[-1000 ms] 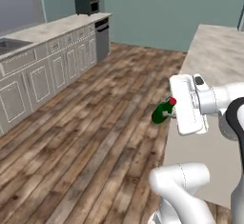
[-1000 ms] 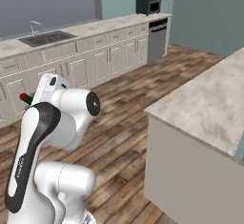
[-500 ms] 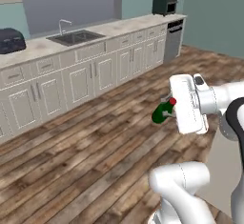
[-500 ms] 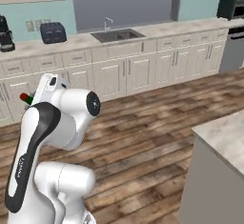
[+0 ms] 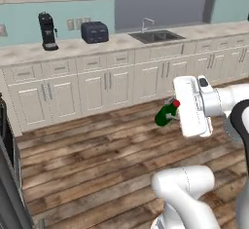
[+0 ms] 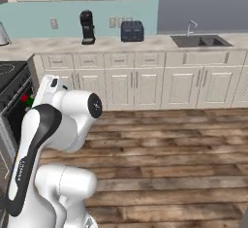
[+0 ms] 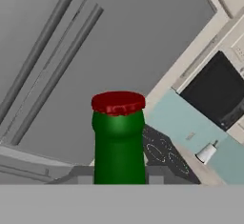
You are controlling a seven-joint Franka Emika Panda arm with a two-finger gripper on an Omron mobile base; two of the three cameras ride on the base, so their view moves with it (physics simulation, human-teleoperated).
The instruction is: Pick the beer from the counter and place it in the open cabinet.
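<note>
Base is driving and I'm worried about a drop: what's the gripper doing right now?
Gripper: shut on the beer, carried above the wooden floor.

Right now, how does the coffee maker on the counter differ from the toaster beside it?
The coffee maker is tall, narrow and black; the toaster is low, wide and dark blue-grey. The coffee maker stands further from the sink than the toaster. Both rest on the counter against the teal wall.
</note>
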